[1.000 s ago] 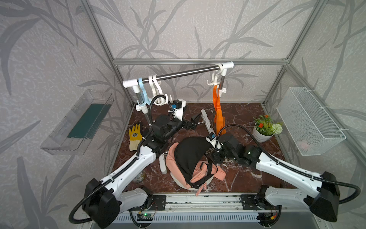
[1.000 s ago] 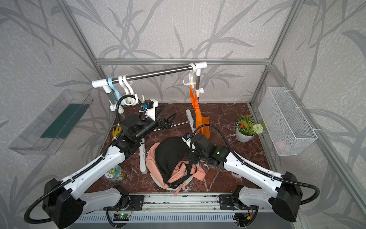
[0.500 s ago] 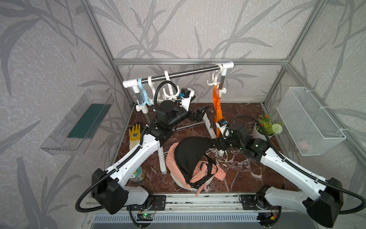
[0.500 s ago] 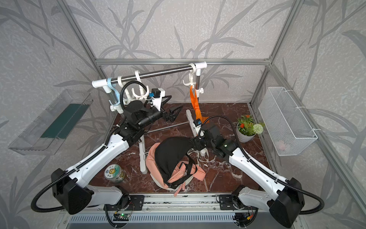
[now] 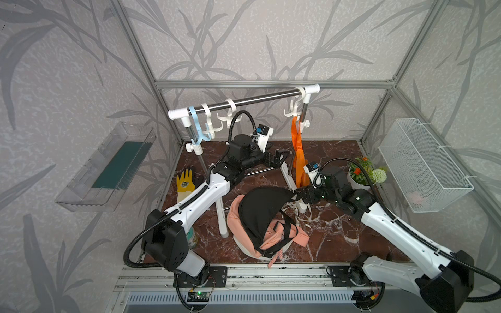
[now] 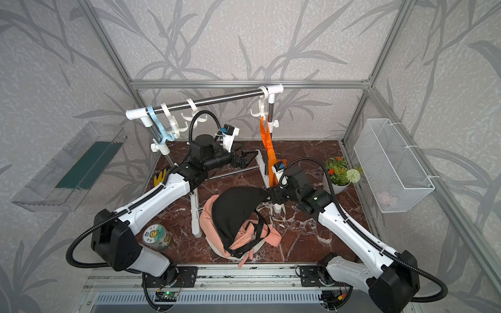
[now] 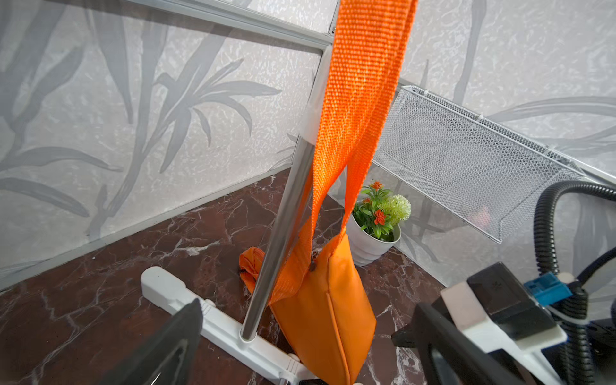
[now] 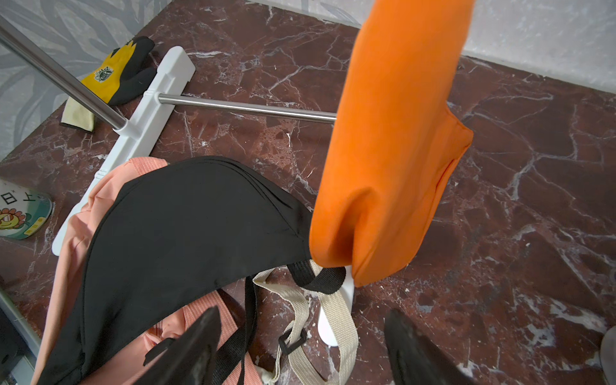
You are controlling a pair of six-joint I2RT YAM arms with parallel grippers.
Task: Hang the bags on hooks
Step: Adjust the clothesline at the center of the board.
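The right gripper [image 5: 297, 195] is hanging low with its jaws spread and nothing between them. Its tips are pointing at the near corner of the black bag [image 5: 260, 208], just beside the white rack foot [image 5: 303, 208]. In the right wrist view a black strap [image 8: 318, 278] is looping out from under that corner and lying across a beige strap [image 8: 333, 316], right ahead of the open fingers. The black bag is slumping over a pink backpack [image 5: 235, 220] on the marble floor [image 5: 339, 230], so it is not hanging from anything yet.

The left gripper [image 5: 279, 160] is waiting higher up, jaws wide and empty too. It is facing the orange bag [image 5: 299, 162], which is already dangling from the white hook [image 5: 292, 111] at the right end of the rail [image 5: 257, 100].

I am guessing the orange bag is the one being gone for. To do it well, the right gripper should be going up to the orange bag and closing on that. It should not be catching the black or beige strap. It is sitting very near the rack foot and the orange bag's bottom. There are free white hooks [image 5: 229, 117] sitting along the rail toward the left arm's side
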